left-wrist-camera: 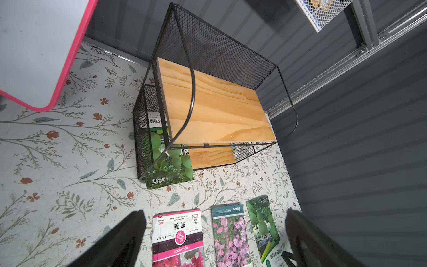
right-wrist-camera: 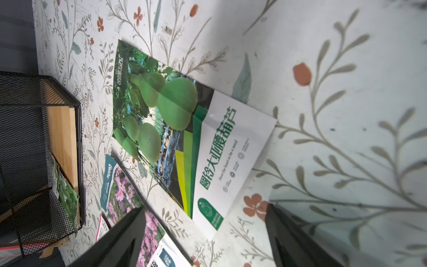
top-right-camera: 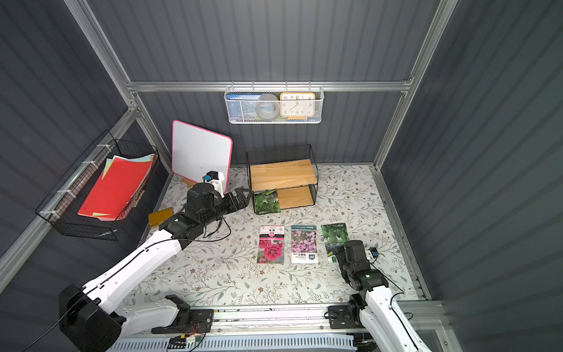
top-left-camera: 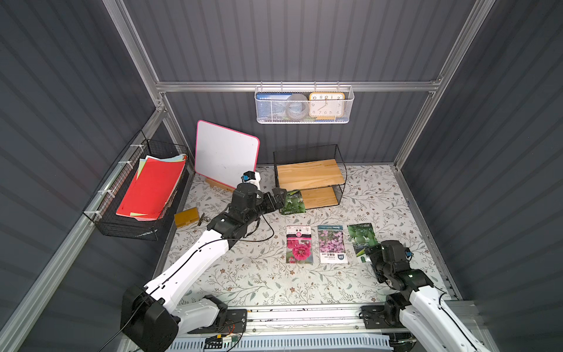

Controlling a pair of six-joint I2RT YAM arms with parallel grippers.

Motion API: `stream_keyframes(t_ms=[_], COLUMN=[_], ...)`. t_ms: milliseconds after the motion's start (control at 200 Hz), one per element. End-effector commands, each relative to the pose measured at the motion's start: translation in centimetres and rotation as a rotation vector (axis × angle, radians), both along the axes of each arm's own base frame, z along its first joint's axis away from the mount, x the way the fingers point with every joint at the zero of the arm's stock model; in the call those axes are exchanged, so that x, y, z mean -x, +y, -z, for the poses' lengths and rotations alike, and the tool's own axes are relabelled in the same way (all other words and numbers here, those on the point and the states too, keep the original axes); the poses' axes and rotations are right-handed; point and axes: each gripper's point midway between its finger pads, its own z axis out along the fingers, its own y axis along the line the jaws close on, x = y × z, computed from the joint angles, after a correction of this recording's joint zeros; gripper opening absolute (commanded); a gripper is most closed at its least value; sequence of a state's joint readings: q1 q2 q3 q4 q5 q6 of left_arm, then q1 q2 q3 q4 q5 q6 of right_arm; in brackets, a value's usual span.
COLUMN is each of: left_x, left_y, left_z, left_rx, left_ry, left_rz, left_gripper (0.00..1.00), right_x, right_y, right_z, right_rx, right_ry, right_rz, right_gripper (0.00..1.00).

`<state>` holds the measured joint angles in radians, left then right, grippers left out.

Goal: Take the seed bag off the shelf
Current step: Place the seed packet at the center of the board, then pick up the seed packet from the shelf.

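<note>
The shelf (top-left-camera: 309,175) (top-right-camera: 281,175) (left-wrist-camera: 215,108) stands at the back of the table, and its top board is bare. A green gourd seed bag (top-left-camera: 293,202) (top-right-camera: 267,202) (left-wrist-camera: 172,166) lies at the left end of the lower board and juts out over the front edge. My left gripper (top-left-camera: 281,196) (top-right-camera: 243,195) (left-wrist-camera: 215,240) hovers open just left of that bag and holds nothing. My right gripper (top-left-camera: 370,254) (right-wrist-camera: 205,240) stands open at the near end of a second gourd bag (top-left-camera: 361,237) (right-wrist-camera: 184,138) lying flat on the table.
A hollyhock bag (top-left-camera: 299,243) and a pink-flower bag (top-left-camera: 331,243) lie beside the gourd bag. A pink-rimmed whiteboard (top-left-camera: 225,155) leans left of the shelf. A black wire basket of red papers (top-left-camera: 146,189) hangs on the left wall, a white mesh basket (top-left-camera: 304,105) on the back rail.
</note>
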<state>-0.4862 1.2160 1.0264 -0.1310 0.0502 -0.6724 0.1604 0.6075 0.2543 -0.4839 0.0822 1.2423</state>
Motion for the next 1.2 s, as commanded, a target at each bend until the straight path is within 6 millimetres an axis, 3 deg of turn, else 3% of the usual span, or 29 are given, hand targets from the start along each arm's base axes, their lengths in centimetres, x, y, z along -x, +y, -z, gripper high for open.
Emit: stream_keyframes(t_ms=[0, 160, 360, 515, 645, 770, 935, 1191], left_x=[0.4, 1.4, 2.9, 5.0, 6.8, 8.0, 7.5, 4.8], left_y=[-1.0, -2.1, -2.8, -4.2, -5.9, -7.3, -7.5, -9.8], left_z=[-0.3, 0.5, 2.0, 2.9, 5.1, 6.8, 8.5, 11.2], left_rx=[0.015, 0.021, 0.019, 0.046, 0.071, 0.139, 0.232, 0.350], left_ry=[0.004, 0.039, 0.088, 0.135, 0.203, 0.246, 0.281, 0.327], left_rz=[0.061, 0.122, 0.142, 0.178, 0.212, 0.238, 0.182, 0.131], left_gripper=[1.00, 1.00, 1.00, 1.00, 1.00, 1.00, 1.00, 1.00], right_x=[-0.2, -2.3, -4.8, -6.2, -8.3, -10.5, -12.2, -12.5], right_y=[0.1, 1.3, 4.5, 6.6, 8.5, 8.4, 8.8, 9.9], right_z=[-1.4, -5.0, -10.4, -12.3, -14.4, -16.3, -18.2, -17.8], right_rx=[0.012, 0.037, 0.063, 0.094, 0.140, 0.294, 0.362, 0.352], right_ry=[-0.004, -0.057, -0.128, -0.135, -0.179, -0.175, -0.221, -0.297], right_rz=[-0.025, -0.149, -0.433, -0.628, -0.782, -0.860, -0.888, -0.924], right_gripper=[0.96, 0.96, 0.93, 0.89, 0.86, 0.86, 0.86, 0.82])
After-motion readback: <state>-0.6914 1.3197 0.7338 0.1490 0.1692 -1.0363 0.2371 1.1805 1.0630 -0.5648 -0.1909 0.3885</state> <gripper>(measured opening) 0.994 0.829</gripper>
